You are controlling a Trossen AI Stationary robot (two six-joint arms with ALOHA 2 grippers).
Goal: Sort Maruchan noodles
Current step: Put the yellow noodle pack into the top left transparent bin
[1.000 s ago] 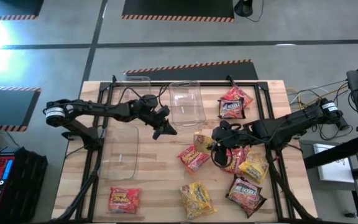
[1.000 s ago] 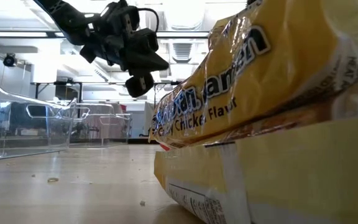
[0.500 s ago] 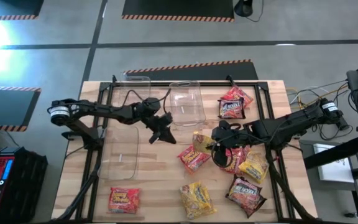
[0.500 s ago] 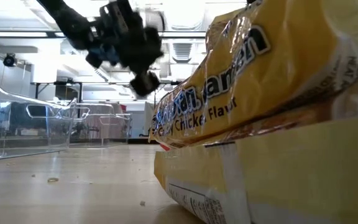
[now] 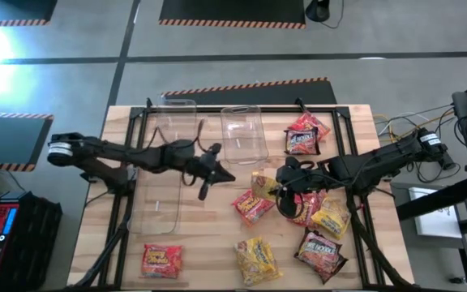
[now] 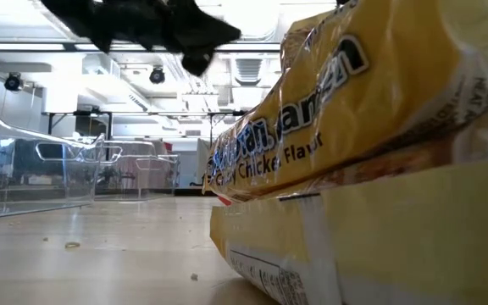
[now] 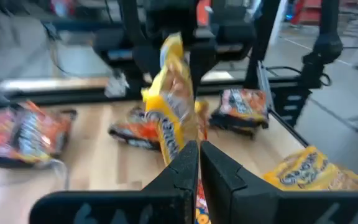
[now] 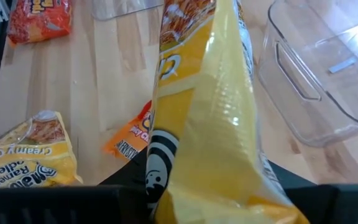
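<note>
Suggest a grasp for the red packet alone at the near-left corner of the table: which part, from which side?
The red packet lies flat on the table, with no other packet or bin touching it. Probably best to come straight down and pinch across one crinkled short edge, where the seam can lift; the flat middle offers the fingers little. The shut left gripper is the nearer one.

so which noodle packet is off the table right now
The yellow packet held in the right gripper near mid-table. It hangs upright between the fingers, while the other packets lie on the table, some overlapping.
</note>
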